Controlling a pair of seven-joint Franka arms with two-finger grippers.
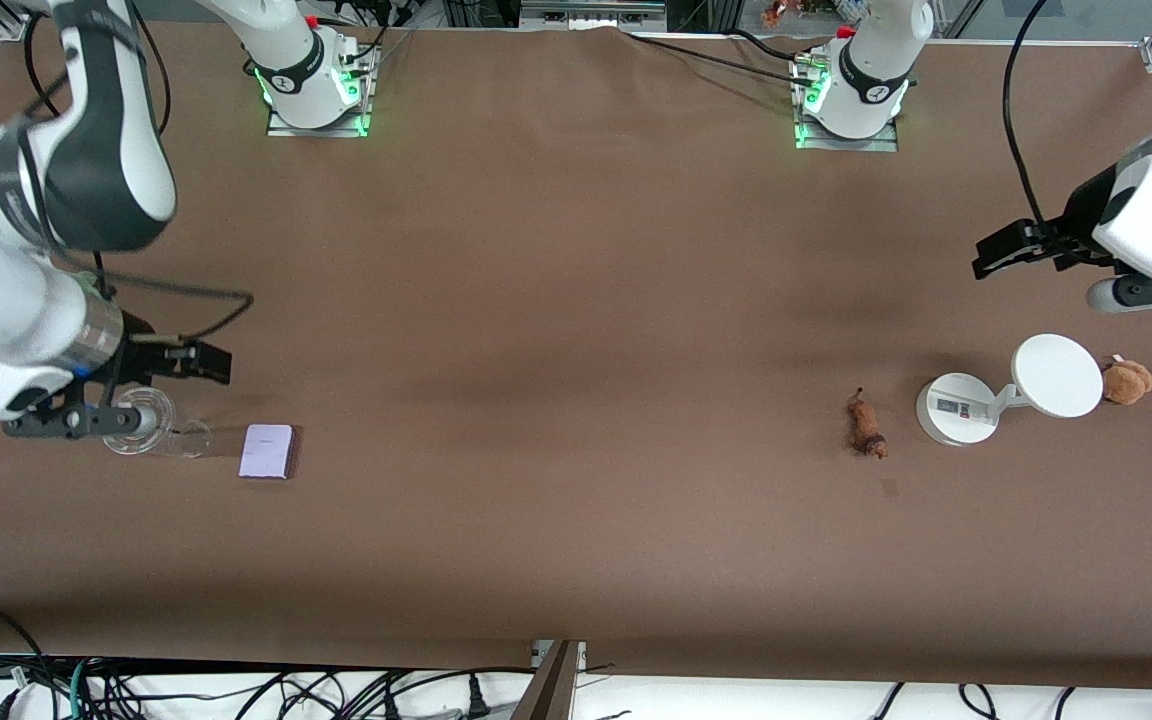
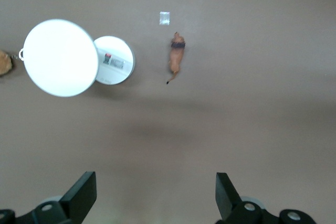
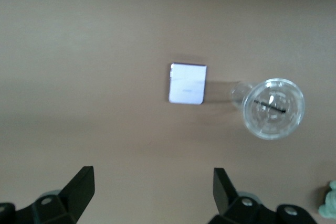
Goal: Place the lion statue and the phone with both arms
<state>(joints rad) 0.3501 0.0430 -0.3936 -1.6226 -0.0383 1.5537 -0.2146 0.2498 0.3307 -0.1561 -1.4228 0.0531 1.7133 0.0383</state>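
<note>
The lion statue [image 1: 867, 428] is a small orange-brown figurine with a dark end. It lies on the brown cloth toward the left arm's end, beside the white stand, and also shows in the left wrist view [image 2: 177, 57]. The phone [image 1: 267, 451] is a flat pale lavender rectangle lying toward the right arm's end; it also shows in the right wrist view [image 3: 187, 83]. My left gripper [image 1: 993, 254] is open and empty, up over bare cloth by the stand [image 2: 156, 192]. My right gripper [image 1: 208, 362] is open and empty, over bare cloth by the glass and phone [image 3: 153, 190].
A white stand with a round base [image 1: 956, 408] and a disc [image 1: 1057, 375] stands by the lion. A brown plush toy [image 1: 1126, 381] sits beside the disc. A clear glass [image 1: 141, 420] stands beside the phone. A grey-green plush [image 3: 328, 205] shows at the right wrist view's edge.
</note>
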